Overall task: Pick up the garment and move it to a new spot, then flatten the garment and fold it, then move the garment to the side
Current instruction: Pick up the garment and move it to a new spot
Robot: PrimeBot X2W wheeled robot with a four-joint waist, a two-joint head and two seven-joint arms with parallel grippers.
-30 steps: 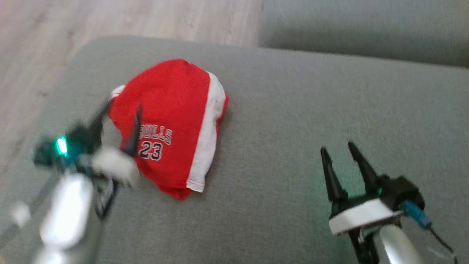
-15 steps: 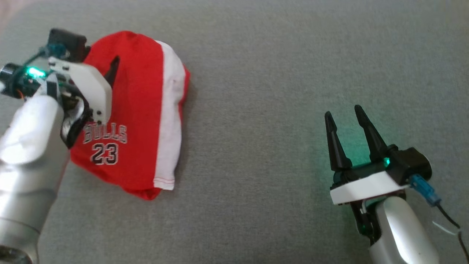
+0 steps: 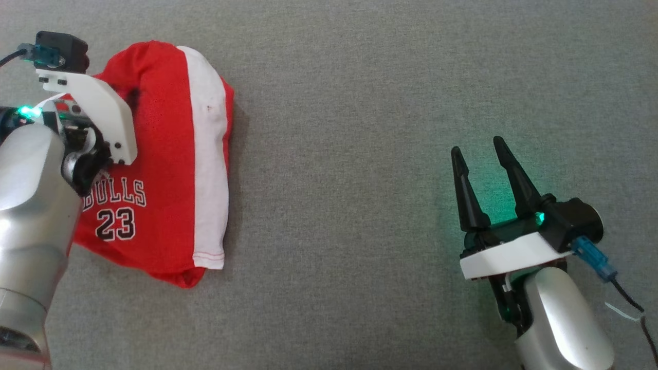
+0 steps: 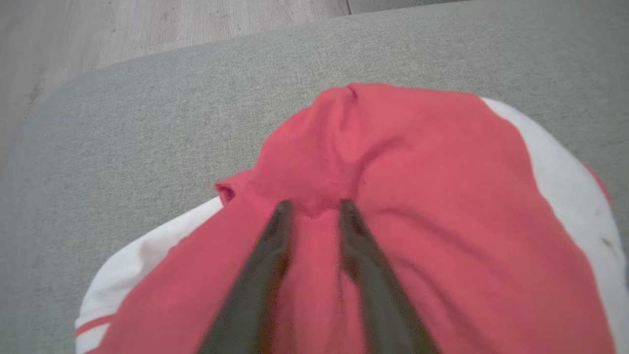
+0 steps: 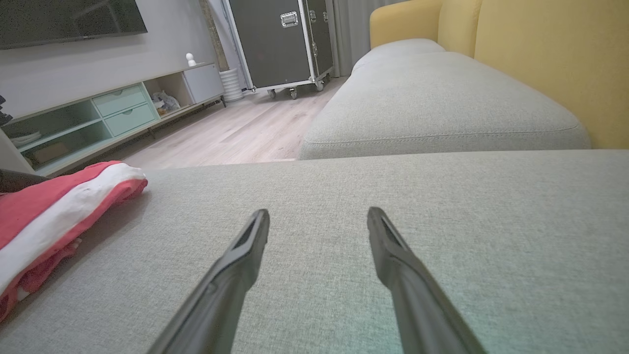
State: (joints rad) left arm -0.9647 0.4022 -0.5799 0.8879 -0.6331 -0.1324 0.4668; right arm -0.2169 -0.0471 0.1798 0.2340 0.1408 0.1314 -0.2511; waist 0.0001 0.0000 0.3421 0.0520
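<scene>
Pressing both dark fingertips (image 4: 284,214) into red cloth, the left end effector (image 4: 314,206) points toward 12 o'clock in its wrist view. Its fingers stand a little apart with a small ridge of fabric raised between the tips; whether they have bitten onto that ridge I cannot tell. In the head view a white bracket (image 3: 97,113) and a silver forearm (image 3: 25,205) cover those fingers, at 9 o'clock of the picture.

The garment (image 3: 169,169) is red, with a broad white stripe (image 3: 208,154) down its 3 o'clock side and "BULLS 23" lettering (image 3: 115,208) toward its 7 o'clock corner. It lies crumpled on the grey sofa seat (image 3: 360,128), at 9 o'clock in the head view. The left end effector meets it near its 11 o'clock edge.

The right end effector (image 3: 475,146) sits at 4 o'clock in the head view, well apart from the garment. Its fingers are spread wide with nothing between them, tips aimed toward 12 o'clock over bare cushion.

Farther out, the left wrist view shows wood floor (image 4: 123,29) past the seat's 11 o'clock edge. The right wrist view shows a second grey cushion (image 5: 432,98) at 1 o'clock, a yellow backrest (image 5: 540,64) at 2 o'clock, a black wheeled case (image 5: 280,44) at 12 o'clock and a pale green cabinet (image 5: 98,118) at 10 o'clock.
</scene>
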